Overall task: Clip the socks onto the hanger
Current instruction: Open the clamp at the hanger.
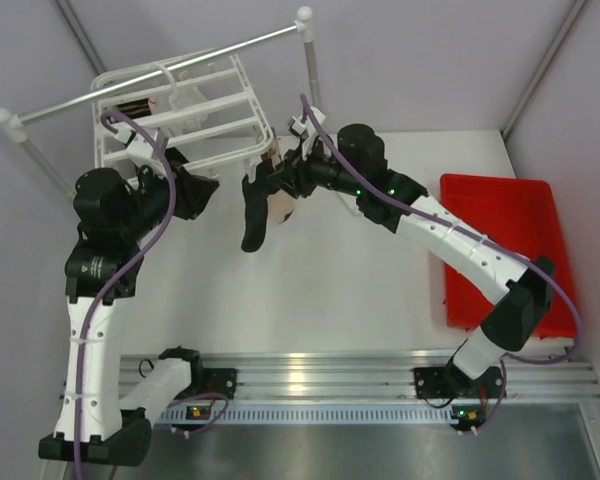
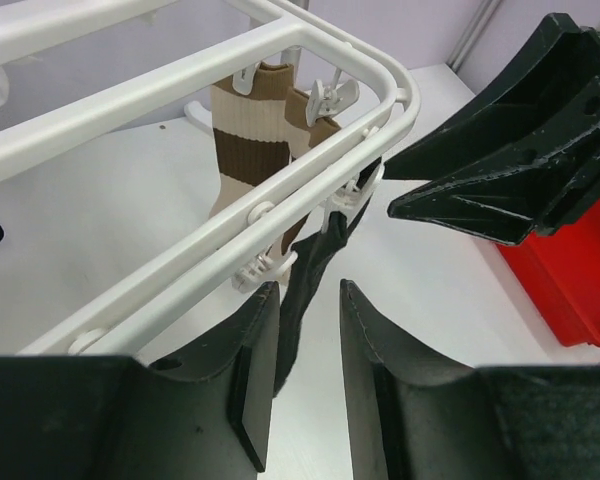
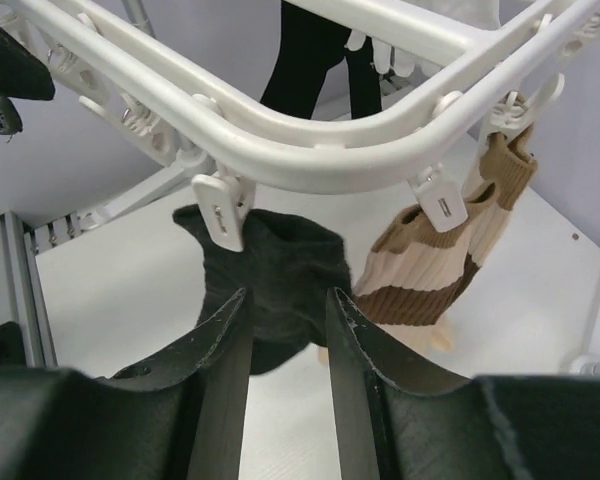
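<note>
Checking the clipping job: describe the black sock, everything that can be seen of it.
The black sock is plain dark knit fabric, limp and slightly bunched. It hangs by its upper edge from a white clip under the rounded corner of the hanger, close beside the cream and brown sock. The right end effector stands open beside its upper part; whether the fingers brush the fabric cannot be told.
</note>
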Available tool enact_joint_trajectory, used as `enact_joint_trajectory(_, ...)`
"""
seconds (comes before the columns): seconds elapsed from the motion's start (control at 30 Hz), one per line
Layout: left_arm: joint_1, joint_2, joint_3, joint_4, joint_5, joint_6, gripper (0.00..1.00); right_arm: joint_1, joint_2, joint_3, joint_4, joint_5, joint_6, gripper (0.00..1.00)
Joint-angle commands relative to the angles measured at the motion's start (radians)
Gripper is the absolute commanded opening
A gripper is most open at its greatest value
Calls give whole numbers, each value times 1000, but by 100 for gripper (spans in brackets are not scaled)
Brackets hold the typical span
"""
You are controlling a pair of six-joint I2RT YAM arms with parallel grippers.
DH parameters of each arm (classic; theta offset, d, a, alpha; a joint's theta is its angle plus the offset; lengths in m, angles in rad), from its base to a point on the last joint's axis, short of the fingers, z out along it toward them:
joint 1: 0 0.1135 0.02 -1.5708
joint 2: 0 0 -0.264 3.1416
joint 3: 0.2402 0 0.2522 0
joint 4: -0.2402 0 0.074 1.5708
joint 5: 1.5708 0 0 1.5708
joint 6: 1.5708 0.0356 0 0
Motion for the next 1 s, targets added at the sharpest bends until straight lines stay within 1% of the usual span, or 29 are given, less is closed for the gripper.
enact_joint_trajectory(0.0, 1, 4, 4, 74, 31, 14, 35, -11, -97, -40, 36, -1, -46, 35)
enact_joint_trajectory(0.03, 1, 7, 6, 78, 31, 14, 35, -11, -124, -79, 53, -13, -41, 35)
enact_joint_trajectory(0.1, 1, 14, 10, 85, 36, 15, 35, -11, -155, -123, 141, -81, -23, 35)
enact_joint_trajectory(0.17, 1, 20, 19, 86, 42, 14, 35, -3, -192, -183, 244, -163, 34, 37)
enact_joint_trajectory(0.2, 1, 25, 21, 88, 43, 12, 35, 2, -198, -197, 272, -181, 49, 37)
enact_joint_trajectory(0.27, -1, 30, 26, 91, 46, 11, 35, 32, -203, -228, 321, -199, 86, 42)
enact_joint_trajectory(0.33, 1, 36, 30, 92, 51, 5, 35, 75, -194, -255, 369, -184, 85, 43)
enact_joint_trajectory(0.43, 1, 46, 33, 101, 56, -17, 35, 130, -181, -306, 460, -132, 94, 44)
enact_joint_trajectory(0.47, 1, 50, 35, 104, 60, -29, 35, 146, -178, -324, 526, -91, 95, 45)
enact_joint_trajectory(0.53, 1, 63, 38, 115, 65, -49, 35, 186, -169, -382, 601, -61, 91, 47)
enact_joint_trajectory(0.57, 1, 68, 44, 115, 66, -64, 35, 199, -165, -396, 657, -16, 88, 47)
enact_joint_trajectory(0.73, 1, 103, 59, 120, 71, -96, 35, 267, -120, -407, 734, 69, 51, 50)
enact_joint_trajectory(0.83, -1, 116, 64, 140, 80, -126, 36, 290, -79, -406, 793, 158, 17, 50)
enact_joint_trajectory(0.87, 1, 119, 67, 144, 88, -141, 36, 292, -67, -406, 829, 214, 14, 50)
enact_joint_trajectory(0.93, -1, 129, 72, 150, 95, -153, 36, 292, -24, -392, 855, 273, 5, 50)
enact_joint_trajectory(0.97, -1, 134, 76, 157, 99, -165, 36, 292, -11, -386, 878, 334, 5, 50)
